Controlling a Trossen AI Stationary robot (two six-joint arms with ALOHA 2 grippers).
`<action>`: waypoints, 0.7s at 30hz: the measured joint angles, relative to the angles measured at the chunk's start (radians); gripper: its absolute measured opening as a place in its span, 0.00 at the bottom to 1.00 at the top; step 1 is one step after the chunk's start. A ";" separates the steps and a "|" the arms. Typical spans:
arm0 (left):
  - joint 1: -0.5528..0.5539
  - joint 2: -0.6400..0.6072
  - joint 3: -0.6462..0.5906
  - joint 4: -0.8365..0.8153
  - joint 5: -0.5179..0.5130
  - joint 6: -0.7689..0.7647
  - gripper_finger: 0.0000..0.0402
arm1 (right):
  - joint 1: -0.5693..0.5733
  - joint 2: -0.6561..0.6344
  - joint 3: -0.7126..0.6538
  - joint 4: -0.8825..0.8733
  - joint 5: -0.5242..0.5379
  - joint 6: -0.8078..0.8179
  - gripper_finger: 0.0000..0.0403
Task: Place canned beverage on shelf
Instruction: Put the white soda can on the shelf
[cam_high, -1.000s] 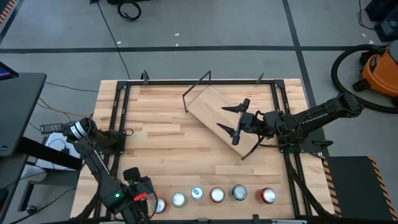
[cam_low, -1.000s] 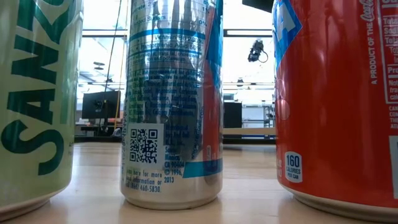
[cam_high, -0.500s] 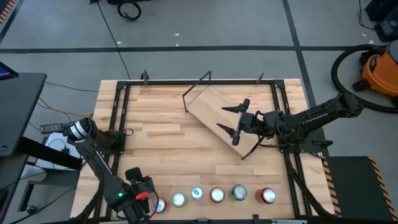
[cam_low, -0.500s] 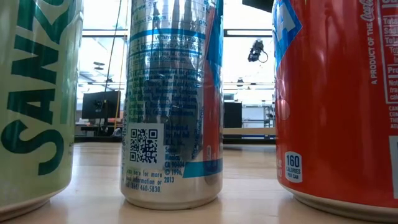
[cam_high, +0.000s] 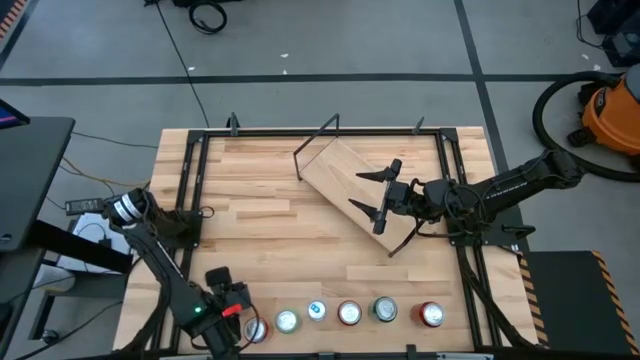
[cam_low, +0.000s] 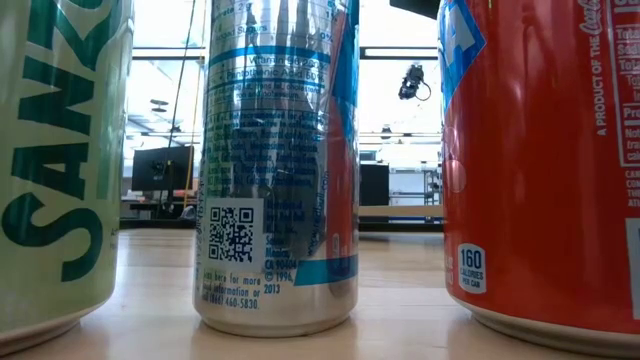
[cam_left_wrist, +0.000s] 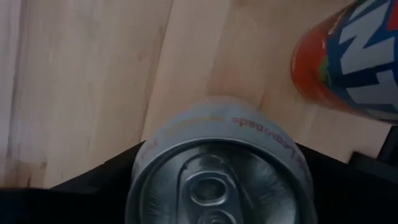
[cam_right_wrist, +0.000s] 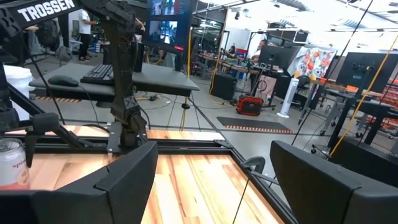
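As the left gripper (cam_high: 243, 318) narrows around the leftmost can (cam_high: 258, 329) in the near row, a lift looks imminent. The shelf (cam_high: 352, 178) sits empty mid-table, with the right gripper (cam_high: 375, 197) spread above it.

1. Six cans are seen standing upright in a row along the table's near edge at 6 o'clock.
2. The leftmost can (cam_high: 257, 329), silver-topped with its tab unopened, is flanked by dark fingers in the left wrist view.
3. The shelf (cam_high: 352, 182), a light-wood board on thin black rod legs, is set askew at 1 o'clock from the table's centre; no can is carried on it.
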 joint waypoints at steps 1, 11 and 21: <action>0.004 -0.001 0.000 0.000 0.000 0.009 0.80 | 0.000 0.000 0.000 0.000 0.000 0.000 0.80; 0.065 -0.035 -0.002 -0.106 -0.001 0.163 0.77 | 0.000 0.000 0.000 0.000 0.000 0.000 0.80; 0.213 -0.130 -0.001 -0.120 -0.055 0.555 0.77 | -0.001 0.000 0.000 -0.029 -0.022 0.061 0.80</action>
